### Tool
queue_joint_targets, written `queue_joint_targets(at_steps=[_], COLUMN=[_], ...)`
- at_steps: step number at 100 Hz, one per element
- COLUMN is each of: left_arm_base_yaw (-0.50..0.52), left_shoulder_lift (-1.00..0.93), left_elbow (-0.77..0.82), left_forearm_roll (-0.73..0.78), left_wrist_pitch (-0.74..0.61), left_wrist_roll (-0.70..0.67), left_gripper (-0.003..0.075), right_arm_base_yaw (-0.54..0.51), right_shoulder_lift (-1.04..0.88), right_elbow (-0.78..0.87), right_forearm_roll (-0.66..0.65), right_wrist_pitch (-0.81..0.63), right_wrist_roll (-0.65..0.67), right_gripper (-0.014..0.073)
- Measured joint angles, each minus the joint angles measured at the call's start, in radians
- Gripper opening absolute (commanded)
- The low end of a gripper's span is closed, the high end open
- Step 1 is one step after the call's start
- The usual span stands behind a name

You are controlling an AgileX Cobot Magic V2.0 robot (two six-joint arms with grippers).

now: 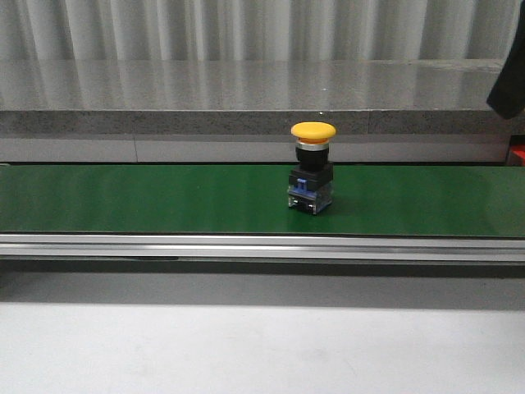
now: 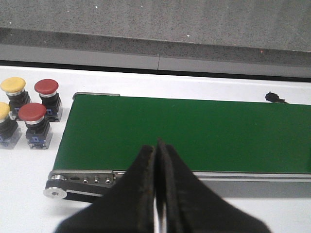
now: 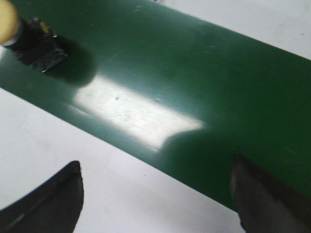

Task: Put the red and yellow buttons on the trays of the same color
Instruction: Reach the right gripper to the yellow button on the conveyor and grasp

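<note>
Green conveyor belt (image 1: 164,201) runs straight across the front view, filling it from edge to edge, with a silver rail along its near side and the pale worktop (image 1: 246,345) spread out in front of it. Behind the belt sits a grey stone ledge (image 1: 246,98), backed by a ribbed wall. On the belt, a little right of centre, one yellow button (image 1: 312,167) stands upright: yellow mushroom cap on top, black body below, a clear base with a blue part resting on the green surface. The right wrist view catches that same button (image 3: 24,39) at the corner of its picture, well apart from the right gripper (image 3: 155,199), whose two dark fingers (image 3: 53,204) are spread wide with nothing between them, hovering over the belt's edge and the white worktop. Over to the left wrist view: the left gripper (image 2: 156,194) has its fingers (image 2: 141,189) pressed together, clenched on nothing, held high, well to the right of the belt's end roller. Just beyond that end of the belt, a small cluster waits on the white worktop, two red buttons (image 2: 34,124) and two yellow buttons (image 2: 14,90) standing close together.
</note>
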Motion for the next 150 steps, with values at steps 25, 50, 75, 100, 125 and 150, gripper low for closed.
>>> queue_joint_targets(at_steps=[25,50,75,100,125,150], left_arm_base_yaw=[0.0,0.0,0.0,0.0,0.0,0.0], left_shoulder_lift=[0.0,0.0,0.0,0.0,0.0,0.0], left_elbow=[0.0,0.0,0.0,0.0,0.0,0.0], left_forearm_roll=[0.0,0.0,0.0,0.0,0.0,0.0], left_wrist_pitch=[0.0,0.0,0.0,0.0,0.0,0.0], left_wrist_roll=[0.0,0.0,0.0,0.0,0.0,0.0], left_gripper=[-0.002,-0.002,-0.002,-0.002,-0.002,-0.002], right_arm_base_yaw=[0.128,0.254,0.286,0.286,0.286,0.205], right_shoulder_lift=[0.083,0.193,0.255,0.287,0.29,0.178], right_elbow=[0.0,0.0,0.0,-0.002,-0.002,-0.002], right_forearm_roll=[0.0,0.002,0.005,0.005,0.006,0.005], right_wrist_pitch=[-0.074,-0.221,-0.347,-0.41,-0.414,-0.338], right_wrist_roll=[-0.004,-0.004,-0.004,-0.004,0.006,0.054], right_gripper=[0.0612,0.0612,0.061,0.0366,0.0165,0.0165])
